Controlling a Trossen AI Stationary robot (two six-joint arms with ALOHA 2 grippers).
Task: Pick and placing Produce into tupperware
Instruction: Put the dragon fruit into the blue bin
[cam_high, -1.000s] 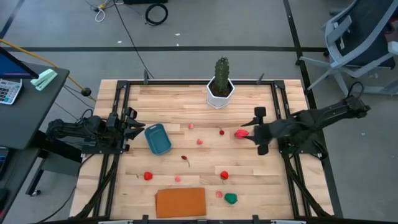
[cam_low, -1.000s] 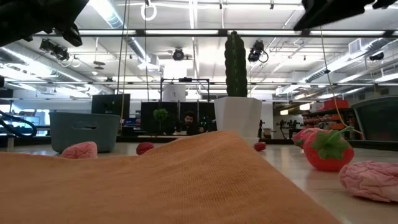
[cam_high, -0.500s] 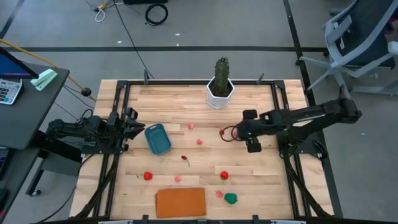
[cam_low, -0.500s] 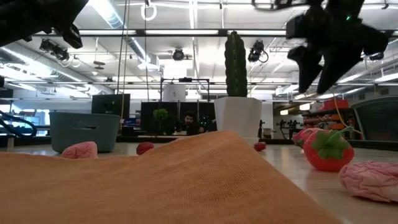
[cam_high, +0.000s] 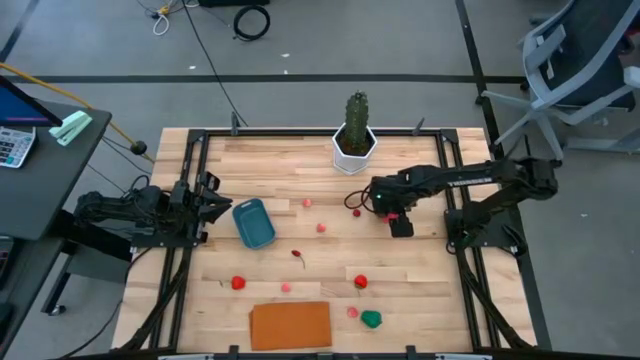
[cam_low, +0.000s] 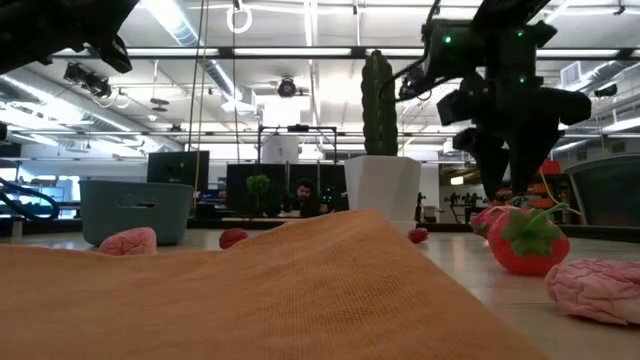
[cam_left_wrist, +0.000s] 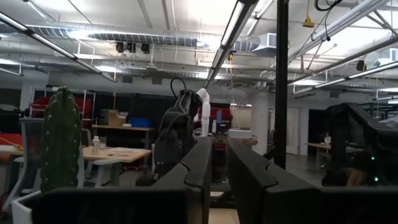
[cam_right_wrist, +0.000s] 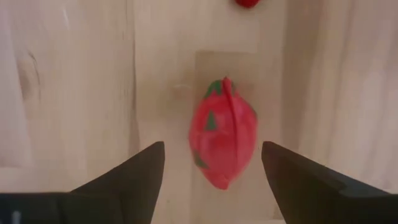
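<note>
From above, the wooden counter (cam_high: 270, 160) carries one teal tupperware (cam_high: 254, 222) left of the frame's centre, and its inside looks bare. Loose produce lies scattered to its right and below it: small pink and red pieces at (cam_high: 308, 203), (cam_high: 322, 227), (cam_high: 356, 212), (cam_high: 298, 254), (cam_high: 238, 283), (cam_high: 286, 288), (cam_high: 361, 282) and (cam_high: 352, 312), plus one green piece (cam_high: 372, 319) near the lower middle. That makes ten pieces visible on the boards, none of them in the container. One orange cloth (cam_high: 290, 325) lies at the bottom centre, and one cactus (cam_high: 356, 118) in a white pot stands at the upper centre. The left gripper (cam_high: 212, 205) waits at the left edge beside the tupperware. The right gripper (cam_high: 378, 203) reaches in from the right, hanging over the middle of the counter.

The low view looks across the orange cloth; the tupperware (cam_low: 136, 210) stands at the left, a strawberry-like piece (cam_low: 528, 240) at the right, and the right arm hangs above it.

In the left wrist view the left gripper's fingers (cam_left_wrist: 200, 163) stand close together with a narrow gap, holding nothing.

Only the right wrist view shows what sits under the right arm: a red fruit with green flecks (cam_right_wrist: 222, 142) lying on the wood, between spread fingers (cam_right_wrist: 134, 171) that do not touch it
</note>
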